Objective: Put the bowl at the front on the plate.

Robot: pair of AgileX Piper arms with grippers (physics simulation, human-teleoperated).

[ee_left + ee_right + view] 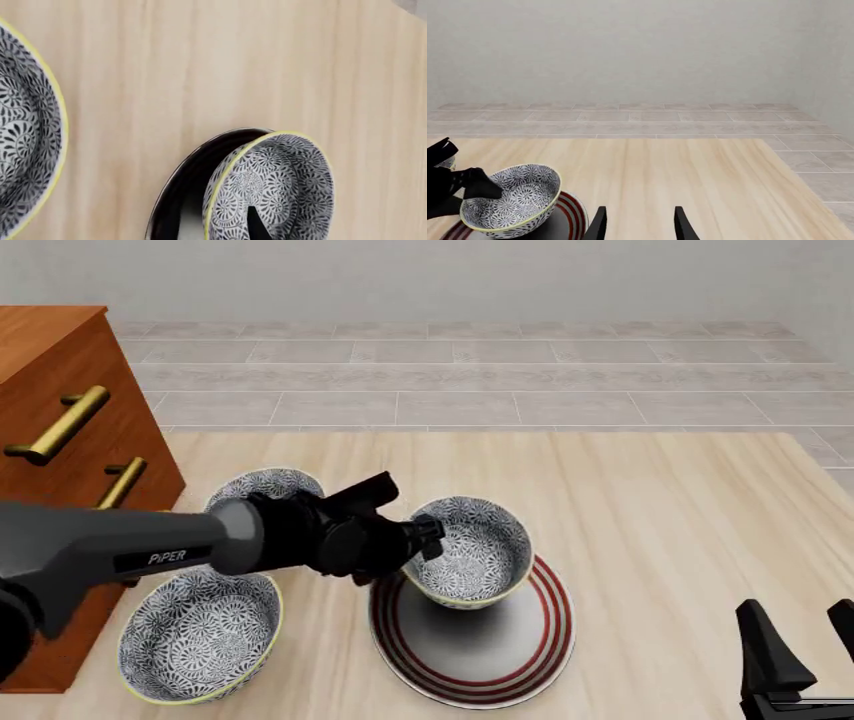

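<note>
Pale wood counter (200, 75) fills my left wrist view; the bowl (273, 190) sits tilted over the plate (177, 195), one dark fingertip (257, 225) inside it, a look-alike bowl (27, 135) beside the plate. In the front view my left end effector (424, 540) pinches the bowl's (470, 552) rim, holding it tilted above the plate (534, 640); a wooden drawer cabinet (67, 410) stands at the left edge. My right wrist view shows my right end effector (638, 222) spread, just beside the plate (570, 212).
</note>
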